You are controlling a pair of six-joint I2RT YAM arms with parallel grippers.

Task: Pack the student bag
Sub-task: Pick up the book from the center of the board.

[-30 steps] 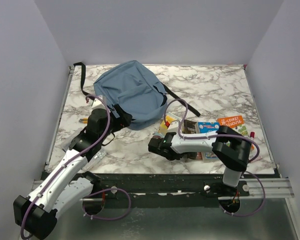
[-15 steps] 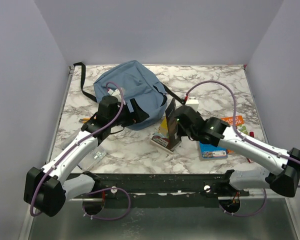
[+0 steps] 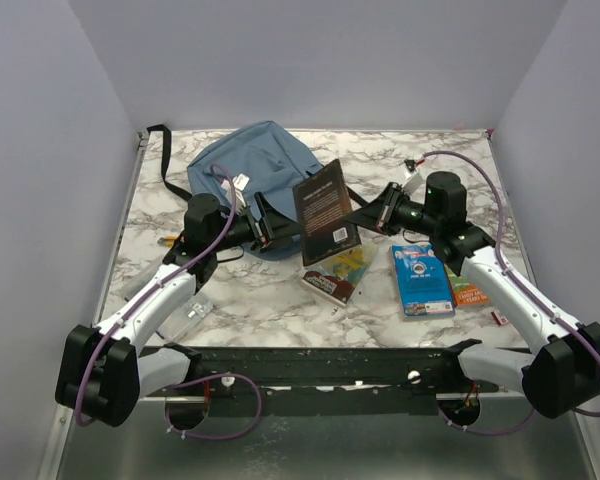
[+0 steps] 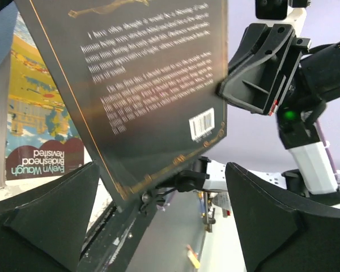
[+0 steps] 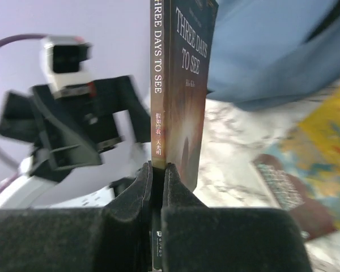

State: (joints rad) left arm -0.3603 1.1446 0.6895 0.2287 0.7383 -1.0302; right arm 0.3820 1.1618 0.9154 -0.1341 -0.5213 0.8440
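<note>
Right tool (image 5: 157, 170) clenched on dark book (image 3: 326, 212), held upright above desk (image 3: 430, 180). My left tool (image 3: 267, 228) released, jaws wide, beside student bag (image 3: 245, 170).

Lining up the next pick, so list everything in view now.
backpack: 1, dusty blue, far left of centre
dark book: 1, brown-black, upright in right hand, before backpack
paperback: 1, yellow and maroon, flat, nearer than dark book
blue book: 1, blue, flat, right of centre
orange book: 1, orange, flat, partly under right arm
small item: 1, red, near right edge, unidentifiable
table: 1, white marble
left hand: 1, black, open, facing dark book
right hand: 1, black, shut on dark book
</note>
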